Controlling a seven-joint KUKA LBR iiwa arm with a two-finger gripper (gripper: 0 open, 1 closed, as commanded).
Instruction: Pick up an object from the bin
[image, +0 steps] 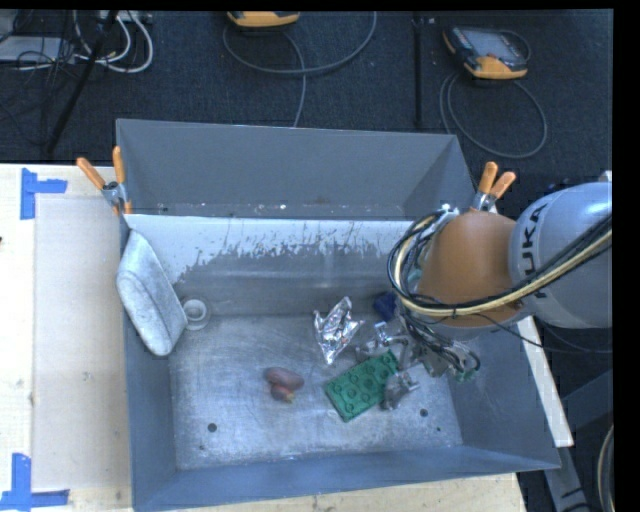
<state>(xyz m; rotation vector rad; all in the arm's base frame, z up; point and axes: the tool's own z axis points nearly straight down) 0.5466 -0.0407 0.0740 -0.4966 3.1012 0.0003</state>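
Bumps are covering the flat green building plate (358, 390), which is lying on the bin floor (230, 440), right of the middle. The gripper (400, 380) is being held just at the plate's right edge, under the orange wrist cover (468, 265). Whether the gripper is open or closed cannot be told, and nothing is being seen gripped in it.

Things could be going wrong from here. The plate is thin and is lying flat, so it could be pushed along the floor and not lifted. If it is being pinched at one corner only, it could be tipped and dropped. The crumpled silver foil (335, 330) is lying just beside the plate's far edge, so it could be dragged along. A small blue thing (384, 303) is being half hidden near the wrist, and it could be bumped too.

The bin floor is looking grey, hard and scratched, so things could be slid on it easily. More free floor is being left on the left side, where a small brown lump (284, 383) is lying alone. A grey pad (150, 298) is being leaned on the left wall (155, 420), with a small clear ring (195, 313) beside it.
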